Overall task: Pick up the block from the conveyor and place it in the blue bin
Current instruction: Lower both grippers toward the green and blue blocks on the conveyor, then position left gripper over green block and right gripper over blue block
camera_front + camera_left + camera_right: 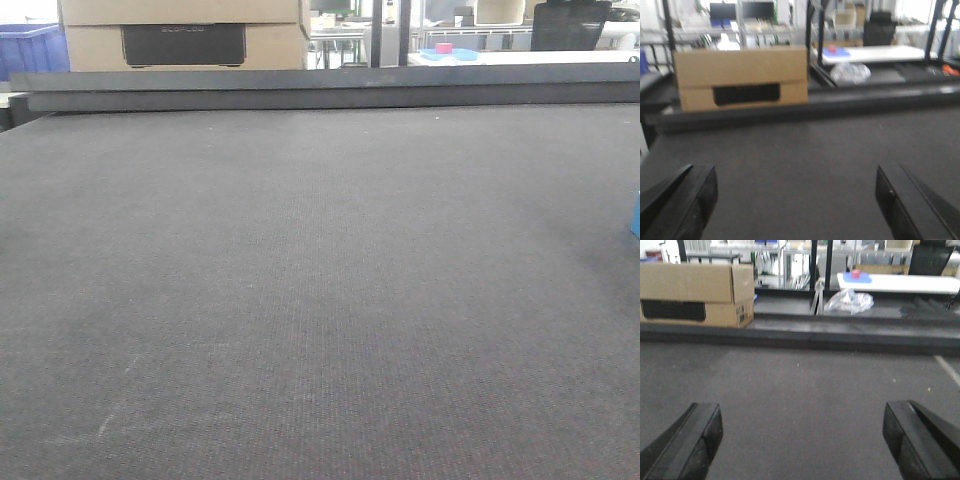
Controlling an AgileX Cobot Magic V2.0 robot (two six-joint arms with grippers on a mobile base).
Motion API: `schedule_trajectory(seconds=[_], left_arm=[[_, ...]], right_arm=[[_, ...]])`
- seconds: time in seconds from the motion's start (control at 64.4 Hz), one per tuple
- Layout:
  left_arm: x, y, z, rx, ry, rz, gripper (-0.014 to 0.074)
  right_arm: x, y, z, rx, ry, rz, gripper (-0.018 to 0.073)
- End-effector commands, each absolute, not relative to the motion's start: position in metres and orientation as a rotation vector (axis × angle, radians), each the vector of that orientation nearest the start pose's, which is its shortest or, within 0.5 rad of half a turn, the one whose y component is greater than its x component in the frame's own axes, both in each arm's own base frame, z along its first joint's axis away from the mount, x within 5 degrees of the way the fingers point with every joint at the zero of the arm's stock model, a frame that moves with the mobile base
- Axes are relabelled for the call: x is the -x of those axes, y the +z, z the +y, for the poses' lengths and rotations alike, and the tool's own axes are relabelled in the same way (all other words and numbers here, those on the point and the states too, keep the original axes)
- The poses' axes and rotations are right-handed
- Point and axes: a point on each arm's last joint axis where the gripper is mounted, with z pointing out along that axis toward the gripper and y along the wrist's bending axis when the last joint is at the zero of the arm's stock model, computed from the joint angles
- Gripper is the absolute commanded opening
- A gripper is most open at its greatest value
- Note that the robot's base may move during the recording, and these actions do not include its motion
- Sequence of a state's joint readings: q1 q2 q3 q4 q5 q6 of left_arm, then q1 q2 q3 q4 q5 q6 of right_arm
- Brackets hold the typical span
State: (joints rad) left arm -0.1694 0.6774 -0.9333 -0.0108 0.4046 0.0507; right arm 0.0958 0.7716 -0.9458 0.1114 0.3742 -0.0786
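Where the front view opens, we list one conveyor [320, 300]: a wide dark grey belt with a woven, carpet-like surface that fills most of the picture. One dark flat rail [320, 92] runs along its far edge.

We count one block [636, 215], light blue. It sits on the belt at the very right border of the front view, with only a sliver showing, well apart from the rail.

We count two left fingers [685, 205], dark and spread wide apart, with nothing between them but belt. The two right fingers [690, 442] are likewise dark and wide apart, and grip nothing.

Beyond the rail, we record:
- One cardboard box [180, 35] with a dark panel on its face.
- One blue bin [30, 50], partly seen at the top left corner, just beside the box.
- One white bench [530, 57] further back on the right.
- One blue plate [450, 54] on that bench.
- One pink block [444, 47] on the plate.
- One crumpled clear plastic bag [849, 301], lying between the rail and the bench in the right wrist view.
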Motion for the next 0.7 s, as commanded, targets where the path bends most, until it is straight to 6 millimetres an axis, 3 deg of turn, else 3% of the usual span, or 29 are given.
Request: schedule_trajectory(seconds=[0.0, 0.155, 0.451, 0.528, 0.684], left_arm=[[-0.134, 0.424, -0.026, -0.196, -0.115, 1.691, 0.0573], [-0.157, 0.416, -0.031, -0.220, -0.111, 1.902, 0.0573], [-0.206, 0.424, -0.034, -0.200, -0.088, 2.276, 0.0571], [-0.224, 0.419, -0.027, -0.160, -0.061, 2.393, 0.0571], [-0.266, 0.383, -0.005, -0.117, 0.003, 2.603, 0.0571]], right_arm=[[-0.166, 0.421, 0.020, 0.104, 0.114, 1.722, 0.0561], [-0.187, 0.424, 0.024, 0.130, 0.121, 1.908, 0.0561], [-0.230, 0.444, 0.029, 0.183, 0.112, 2.194, 0.0561], [-0.246, 0.436, 0.029, 0.201, 0.080, 2.308, 0.0561], [-0.275, 0.409, 0.025, 0.228, -0.024, 2.477, 0.0561]])
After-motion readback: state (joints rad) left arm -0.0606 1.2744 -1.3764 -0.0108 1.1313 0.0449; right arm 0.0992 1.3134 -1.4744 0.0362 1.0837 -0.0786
